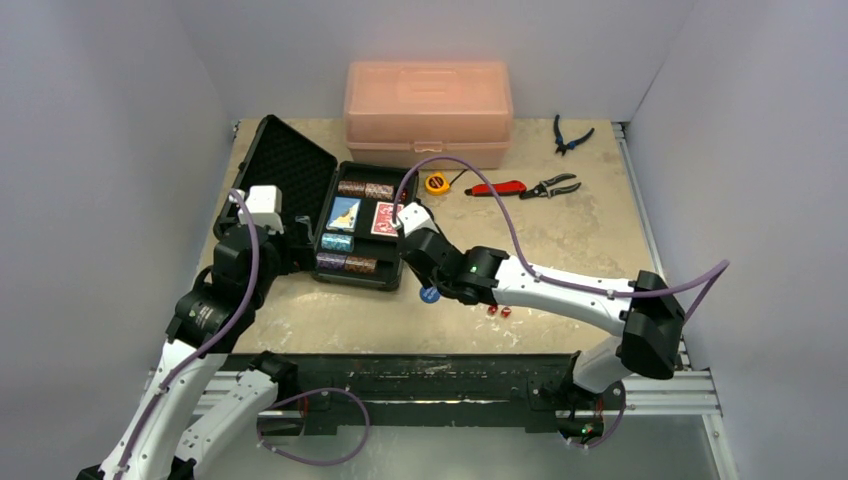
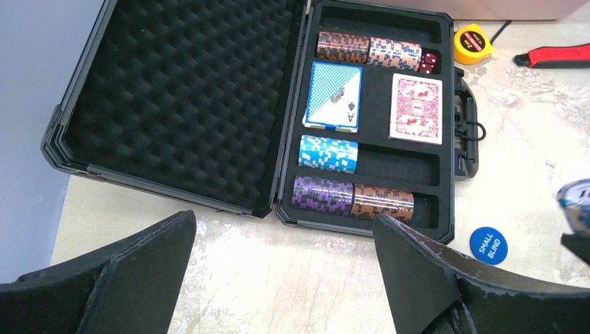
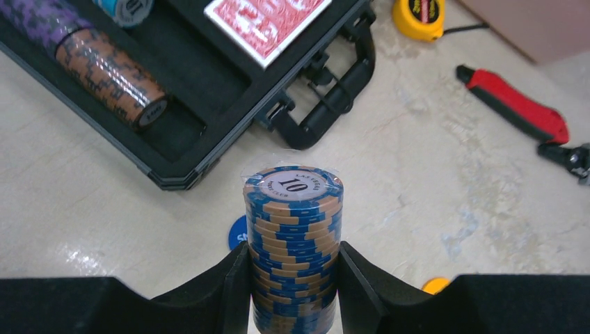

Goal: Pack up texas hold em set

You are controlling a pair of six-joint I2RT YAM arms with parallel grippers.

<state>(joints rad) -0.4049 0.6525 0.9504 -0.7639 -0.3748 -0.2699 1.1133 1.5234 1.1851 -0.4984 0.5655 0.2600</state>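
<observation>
Jaws of the right gripper stand partly apart, clamped on either side of a wrapped stack of blue-and-tan chips with a 10 on its top face. On the table just beneath and beyond the stack, a blue disc peeks out at its left, and a yellow disc lies close by the right finger. Ahead and to the left of this gripper sits the open black case, its handle facing the gripper. Nearest in the case lies a purple-and-brown roll of chips, with the red deck further in. Further ahead and to the right lie a yellow tape measure and a red-handled tool. The left gripper hangs spread wide and empty, the case's near edge just ahead of it and the foam-lined lid ahead to its left. Beyond lie a light-blue chip stack and the blue deck.
</observation>
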